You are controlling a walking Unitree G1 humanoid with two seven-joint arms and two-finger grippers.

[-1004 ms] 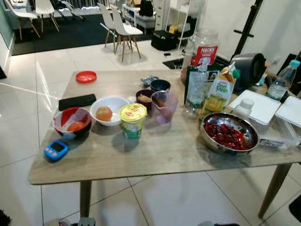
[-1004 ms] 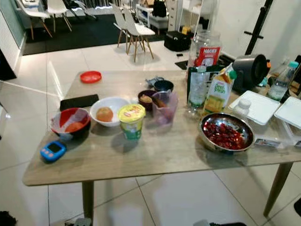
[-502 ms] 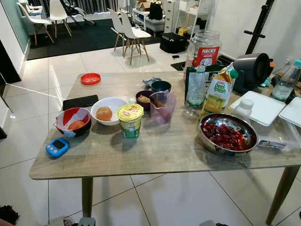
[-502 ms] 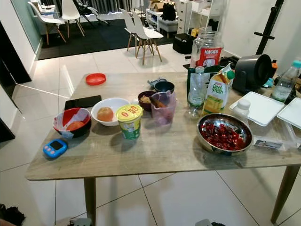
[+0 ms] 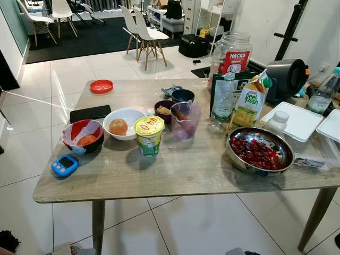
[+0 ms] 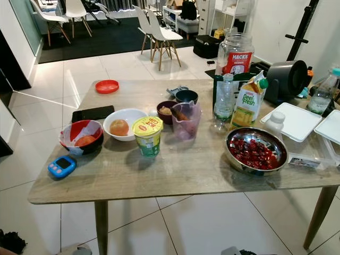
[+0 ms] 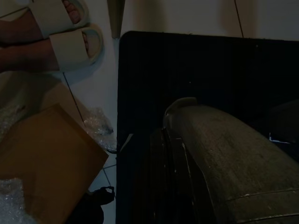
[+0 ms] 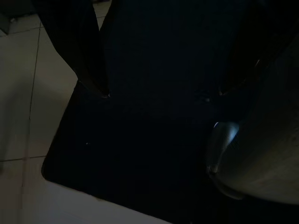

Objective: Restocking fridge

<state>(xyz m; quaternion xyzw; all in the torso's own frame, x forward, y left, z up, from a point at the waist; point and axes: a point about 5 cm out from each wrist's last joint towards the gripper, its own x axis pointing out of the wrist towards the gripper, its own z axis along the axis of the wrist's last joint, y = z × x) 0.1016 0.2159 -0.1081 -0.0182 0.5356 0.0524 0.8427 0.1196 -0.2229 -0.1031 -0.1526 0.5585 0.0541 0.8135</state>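
A green-and-yellow juice carton [image 5: 249,107] stands upright beside a clear water bottle [image 5: 221,101] on the wooden table [image 5: 175,170].

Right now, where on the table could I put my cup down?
The near edge of the table is bare, in front of the yellow-lidded cup, between the blue gadget and the steel bowl. The far corner by the red lid is free too. The right end is crowded.
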